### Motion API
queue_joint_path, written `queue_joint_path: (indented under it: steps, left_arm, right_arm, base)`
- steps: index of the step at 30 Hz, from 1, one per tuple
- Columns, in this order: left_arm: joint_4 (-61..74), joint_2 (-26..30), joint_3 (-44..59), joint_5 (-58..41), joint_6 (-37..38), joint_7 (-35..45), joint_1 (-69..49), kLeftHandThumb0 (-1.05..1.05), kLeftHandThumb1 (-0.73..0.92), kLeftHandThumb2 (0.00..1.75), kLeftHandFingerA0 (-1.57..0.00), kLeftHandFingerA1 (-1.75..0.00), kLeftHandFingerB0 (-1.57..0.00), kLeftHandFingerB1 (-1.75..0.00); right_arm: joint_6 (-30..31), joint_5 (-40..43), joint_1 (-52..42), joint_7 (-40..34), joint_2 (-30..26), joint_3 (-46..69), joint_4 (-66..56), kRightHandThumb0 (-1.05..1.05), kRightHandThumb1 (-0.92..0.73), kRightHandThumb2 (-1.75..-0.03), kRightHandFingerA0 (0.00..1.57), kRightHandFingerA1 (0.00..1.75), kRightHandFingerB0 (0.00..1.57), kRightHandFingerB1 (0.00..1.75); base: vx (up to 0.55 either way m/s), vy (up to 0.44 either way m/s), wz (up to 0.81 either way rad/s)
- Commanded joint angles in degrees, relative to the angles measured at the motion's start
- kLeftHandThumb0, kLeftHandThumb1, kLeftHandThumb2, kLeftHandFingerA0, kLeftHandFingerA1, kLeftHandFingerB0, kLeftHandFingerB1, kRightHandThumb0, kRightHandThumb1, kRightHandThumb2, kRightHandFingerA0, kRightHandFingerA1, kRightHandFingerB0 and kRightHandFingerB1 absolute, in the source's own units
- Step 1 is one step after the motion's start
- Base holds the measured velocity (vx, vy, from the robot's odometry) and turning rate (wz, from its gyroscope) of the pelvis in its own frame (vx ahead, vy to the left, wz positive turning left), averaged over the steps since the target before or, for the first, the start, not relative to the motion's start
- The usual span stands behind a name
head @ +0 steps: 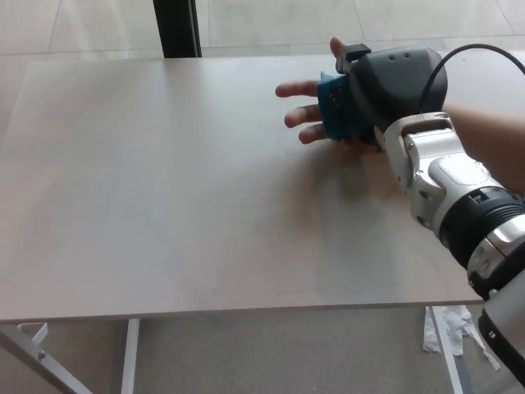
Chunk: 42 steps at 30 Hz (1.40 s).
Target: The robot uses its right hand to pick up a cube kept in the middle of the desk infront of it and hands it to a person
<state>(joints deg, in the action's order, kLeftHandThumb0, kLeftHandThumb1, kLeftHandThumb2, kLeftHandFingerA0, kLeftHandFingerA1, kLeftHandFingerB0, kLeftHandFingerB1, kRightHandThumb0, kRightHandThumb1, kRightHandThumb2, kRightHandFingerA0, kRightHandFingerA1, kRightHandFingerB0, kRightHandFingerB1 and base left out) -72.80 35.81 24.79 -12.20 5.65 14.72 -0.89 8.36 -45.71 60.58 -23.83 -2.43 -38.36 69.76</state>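
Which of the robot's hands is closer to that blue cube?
The right. The right hand is letting go of the blue cube into a person's open hand. The left hand does not show in the picture.

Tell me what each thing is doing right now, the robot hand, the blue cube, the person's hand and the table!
Right robot hand: letting go of the blue cube into the person's hand.
Blue cube: being let go, up off the desk.
Person's hand: open, fingers spread, waiting under the cube.
Desk: standing flat; the cube is not on it.
Left robot hand: not in view.
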Motion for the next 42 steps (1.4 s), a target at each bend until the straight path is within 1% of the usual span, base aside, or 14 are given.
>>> queue_joint_path:
  steps: [1, 3, 7, 8, 10, 16, 19, 22, 32, 33, 35, 39, 40, 42]
  left_arm:
    - [0.1, 0.1, 0.1, 0.0, -0.3, -0.3, -0.1, -0.75, 0.60, 1.00, -0.51, -0.65, -0.43, -0.54]
    - [0.2, 0.2, 0.4, -0.3, -0.4, -0.5, -0.1, -0.75, 0.76, 0.63, -0.57, -0.59, -0.50, -0.42]
    - [-0.2, 0.4, -0.5, 0.9, 0.7, -0.6, -0.5, -0.76, 0.78, 0.64, -0.57, -0.61, -0.50, -0.42]
    - [-0.5, 0.4, 0.0, 0.3, 0.1, -0.2, -0.4, -0.74, 0.60, 1.00, -0.52, -0.66, -0.45, -0.55]
    - [-0.3, 0.4, -0.3, 0.7, 0.6, -0.4, -0.8, -0.77, 0.78, 0.64, -0.56, -0.58, -0.48, -0.41]
    - [-0.2, 0.5, -0.9, 1.0, 0.8, -0.7, -1.2, -0.77, 0.78, 0.64, -0.50, -0.54, -0.49, -0.41]
    - [-0.2, 0.4, -0.2, 0.1, 0.7, -0.3, -1.6, -0.74, 0.60, 1.00, -0.50, -0.63, -0.42, -0.55]
    - [0.0, 0.3, 0.2, -0.3, 0.9, -0.1, -1.7, -0.76, 0.77, 0.63, -0.52, -0.58, -0.49, -0.42]
    - [-0.2, 1.5, 0.7, -0.6, 0.1, -0.1, -2.1, -0.75, 0.79, 0.63, -0.55, -0.59, -0.48, -0.42]
    - [-0.1, 1.5, 0.4, -0.2, 0.8, -0.2, -2.3, -0.75, 0.62, 1.03, -0.53, -0.66, -0.41, -0.54]
    - [-0.5, 1.9, 0.7, -0.5, 0.1, -0.3, -1.9, -0.75, 0.77, 0.63, -0.58, -0.60, -0.49, -0.42]
    - [-0.2, 2.2, 0.7, -0.4, 0.3, -0.9, -1.9, -0.76, 0.77, 0.63, -0.59, -0.57, -0.50, -0.42]
    - [-0.3, 2.4, 0.6, -0.3, 0.0, -0.7, -1.8, -0.72, 0.62, 1.02, -0.52, -0.65, -0.40, -0.53]
    - [-0.4, 2.8, 0.2, 0.1, -0.1, -0.3, -1.9, -0.74, 0.80, 0.64, -0.55, -0.55, -0.45, -0.40]
  right_arm:
    - [6.4, -0.8, 4.9, 16.3, 0.8, -1.5, 0.6, -0.73, -0.43, -0.80, 0.00, 0.18, 0.02, 0.07]
    - [6.3, -0.9, 5.6, 18.6, 0.6, -1.9, 0.3, -0.75, -0.46, -0.85, 0.00, 0.24, 0.00, 0.11]
    - [6.8, -3.2, 6.7, 21.9, -0.1, -4.8, -1.0, -0.84, -0.51, -0.92, 0.00, 0.23, 0.00, 0.09]
    - [7.0, -3.7, 7.0, 22.7, -0.2, -5.4, -1.6, -0.86, -0.53, -0.92, 0.00, 0.24, 0.00, 0.06]
    - [7.5, -3.9, 7.5, 23.8, -0.3, -5.8, -2.1, -0.85, -0.53, -0.93, 0.00, 0.26, 0.00, 0.08]
    - [5.1, -1.7, 7.7, 28.7, -5.2, -3.9, -8.6, -0.88, -0.55, -0.94, 0.00, 0.28, 0.00, 0.05]
    - [4.7, 0.4, 6.4, 31.2, -9.3, -0.7, -16.5, -0.94, -0.60, -0.98, 0.00, 0.24, 0.00, 0.02]
    - [4.0, 4.3, 0.2, 34.8, -17.2, 6.0, -34.7, -0.97, -0.43, -0.69, 0.00, 0.00, 0.00, 0.00]
    - [11.6, 25.0, -29.0, 50.5, -31.2, 46.8, -90.2, -0.81, -0.47, -0.82, 0.00, 0.19, 0.16, 0.07]
    - [12.2, 28.7, -31.8, 52.4, -31.1, 53.1, -93.3, -0.79, -0.45, -0.77, 0.00, 0.16, 0.16, 0.08]
    - [10.9, 34.0, -38.8, 55.1, -30.7, 67.3, -98.6, -0.58, -0.51, -0.60, 0.00, 0.24, 0.10, 0.24]
    - [13.1, 37.4, -46.3, 55.5, -27.3, 84.9, -105.4, -0.62, -0.43, -0.77, 0.31, 0.50, 0.24, 0.43]
    - [13.4, 39.3, -48.9, 54.7, -25.6, 90.8, -107.1, -0.56, -0.44, -0.79, 0.54, 0.55, 0.38, 0.47]
    - [11.3, 43.8, -55.6, 51.3, -21.8, 102.3, -109.2, -0.52, -0.52, -0.56, 0.70, 0.49, 0.49, 0.38]
  base:
    - [0.00, 0.000, 0.00]
    - [0.00, 0.000, 0.00]
    - [0.00, 0.000, 0.00]
    - [0.00, 0.000, 0.00]
    - [0.00, 0.000, 0.00]
    - [0.00, 0.000, 0.00]
    - [0.00, 0.000, 0.00]
    - [0.00, 0.000, 0.00]
    - [0.00, 0.000, 0.00]
    - [0.00, 0.000, 0.00]
    - [0.00, 0.000, 0.00]
    - [0.00, 0.000, 0.00]
    - [0.00, 0.000, 0.00]
    - [0.00, 0.000, 0.00]
